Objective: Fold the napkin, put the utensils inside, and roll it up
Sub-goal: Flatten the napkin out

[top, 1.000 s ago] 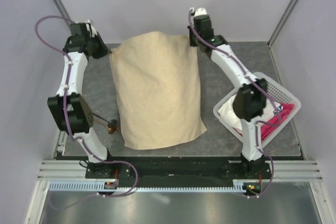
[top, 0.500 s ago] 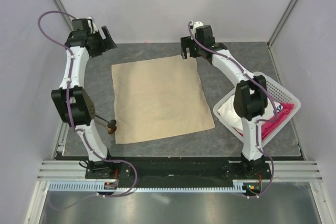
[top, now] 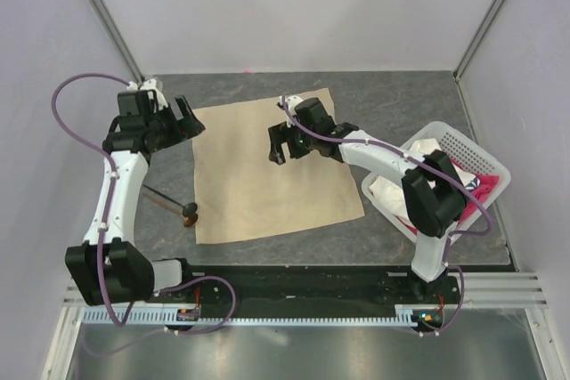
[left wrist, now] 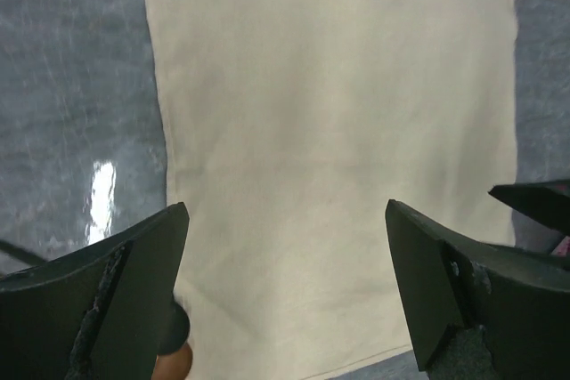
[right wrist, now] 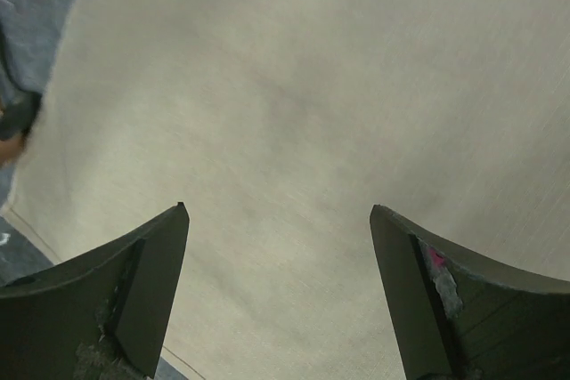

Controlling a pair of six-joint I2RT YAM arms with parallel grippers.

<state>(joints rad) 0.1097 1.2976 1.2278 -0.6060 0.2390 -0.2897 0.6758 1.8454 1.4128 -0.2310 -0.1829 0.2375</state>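
The beige napkin [top: 267, 180] lies spread flat on the grey table, nothing on it. My left gripper [top: 189, 120] hangs open just off its far left corner; in the left wrist view the napkin [left wrist: 338, 122] fills the space beyond the open left gripper [left wrist: 285, 206]. My right gripper [top: 283, 142] is open above the cloth's far middle, with only napkin [right wrist: 312, 86] under the right gripper [right wrist: 276, 208]. The two utensils, one thin and dark with a black rounded head, one brown with a brown head, lie on the table touching the napkin's left edge; their heads show by my left finger.
A white mesh basket [top: 472, 150] stands at the right, holding a white cloth [top: 392, 189] and a pink-red cloth [top: 468, 193]. Grey walls close in the table on the left, back and right.
Both grippers let go of the napkin's far corners and opened; the cloth dropped flat. The left arm drew nearer along the left edge, the right moved over the napkin.
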